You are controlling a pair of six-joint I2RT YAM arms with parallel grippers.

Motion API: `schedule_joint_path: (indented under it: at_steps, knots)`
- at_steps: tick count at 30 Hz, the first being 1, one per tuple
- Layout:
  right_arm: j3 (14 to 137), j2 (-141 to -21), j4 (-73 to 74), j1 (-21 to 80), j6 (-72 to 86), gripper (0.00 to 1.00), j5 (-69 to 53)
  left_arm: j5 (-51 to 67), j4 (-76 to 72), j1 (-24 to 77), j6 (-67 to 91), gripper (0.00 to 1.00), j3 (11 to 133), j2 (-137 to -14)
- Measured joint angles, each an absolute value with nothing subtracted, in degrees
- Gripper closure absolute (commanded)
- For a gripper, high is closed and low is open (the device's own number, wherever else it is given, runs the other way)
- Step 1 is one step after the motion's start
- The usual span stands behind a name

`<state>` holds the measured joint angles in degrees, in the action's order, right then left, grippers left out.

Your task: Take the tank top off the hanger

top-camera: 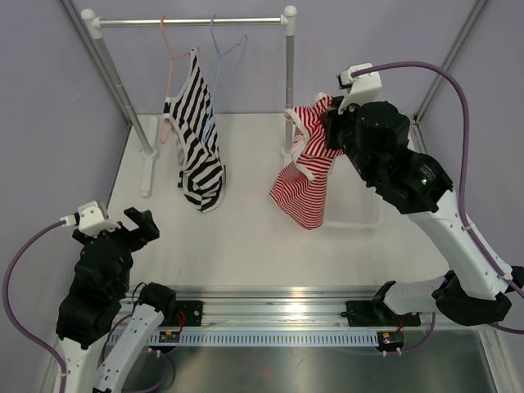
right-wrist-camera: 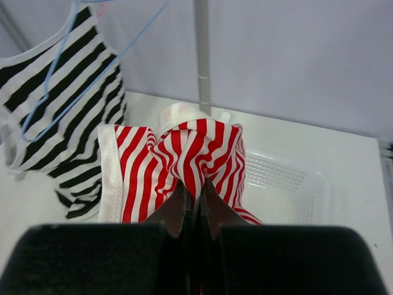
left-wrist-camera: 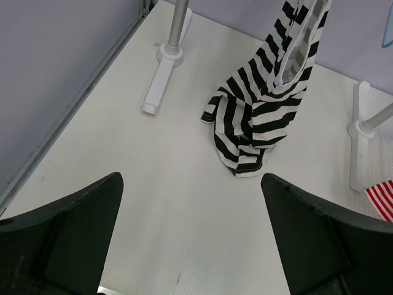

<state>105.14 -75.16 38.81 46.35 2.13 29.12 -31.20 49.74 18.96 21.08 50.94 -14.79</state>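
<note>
Two arms are in view, but only the right one is on the job. The right gripper [top-camera: 329,113] has its fingers pressed together on a bunched fold at the upper edge of the tank top [top-camera: 301,184]. In the right wrist view the red and white cloth gathers into the closed fingertips.

The tank top hangs in the air from that pinch, right of centre. Its long axis runs down from the fingers, and the hem looks to hover just above the table [top-camera: 246,229]. It is well apart from the hanger [top-camera: 218,49], which hangs bare on the rail [top-camera: 188,22] to the left of the gripper. No part of the cloth touches it. Judging by that gap, the removal itself looks done, and what is left is to set the tank top down.

That move turns on what lies under the cloth. A white basket [top-camera: 364,217] sits on the table just right of the hem, partly beneath the right arm. A short shift to the right would put the tank top over it. Whether the basket is the intended place I cannot tell.

The left gripper [top-camera: 137,228] hovers well above the table at the near left corner with its fingers spread wide, holding nothing. It is far from the tank top. Its wrist view faces the black-and-white top [left-wrist-camera: 264,104] drooping from the rail onto the table.
</note>
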Motion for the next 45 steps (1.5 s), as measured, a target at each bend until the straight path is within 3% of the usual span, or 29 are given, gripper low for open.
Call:
schedule_joint_path:
  at_steps: [13, 20, 39, 41, 42, 44, 45]
  knots:
    - [107.3, -80.5, 41.6, 25.6, 1.5, 1.0, 32.6, -30.2, 49.6, 18.9, 21.1, 0.01, 50.4, -14.0]
    - [107.4, -82.5, 42.7, 23.2, 1.4, 1.0, 31.8, -29.9, 49.6, 18.9, 21.1, 0.01, 50.3, -14.0]
    - [86.5, -84.3, 36.1, 19.6, 9.3, 0.99, 19.1, -29.1, 49.5, 18.9, 21.0, 0.01, 50.2, -14.3]
    - [83.3, -86.8, 35.0, 19.6, 10.5, 0.9, 17.7, -29.1, 49.5, 18.9, 21.0, 0.01, 50.2, -14.8]
    - [82.1, -88.5, 34.7, 19.6, 11.0, 0.73, 17.0, -29.0, 49.5, 18.9, 21.0, 0.01, 50.2, -15.0]
    - [80.9, -91.7, 34.7, 19.6, 12.3, 0.22, 16.2, -28.9, 49.5, 18.9, 21.0, 0.01, 50.2, -15.4]
    - [80.8, -93.4, 35.0, 19.6, 12.7, 0.15, 15.8, -28.9, 49.4, 18.9, 21.0, 0.01, 50.2, -15.5]
